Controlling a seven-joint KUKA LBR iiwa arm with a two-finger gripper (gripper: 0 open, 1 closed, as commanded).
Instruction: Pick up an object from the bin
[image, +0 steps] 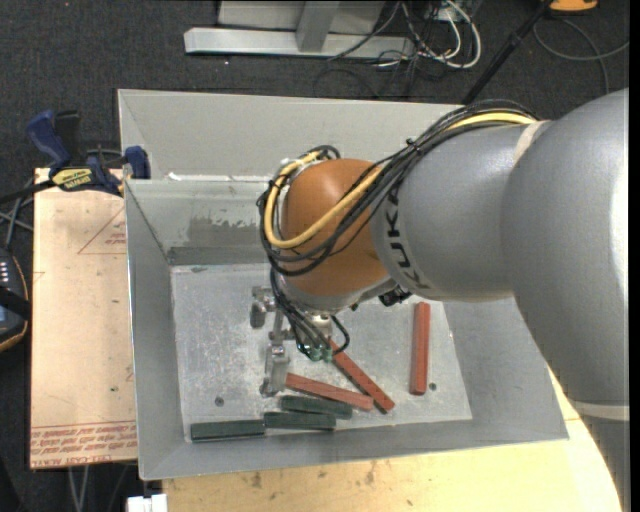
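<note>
My gripper (290, 362) hangs low, since everything lies flat on the bin (210, 330) floor; open or closed, I cannot tell. Touching or just beside its tip lie the crossed red-brown sticks (322, 390), probably the easiest pick. The dark green sticks (262, 428) lie just past them, and a lone red stick (421, 348) lies well apart.

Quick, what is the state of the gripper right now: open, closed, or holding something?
Gripper: state cannot be told; it hangs above a flat red stick and dark green sticks.
</note>
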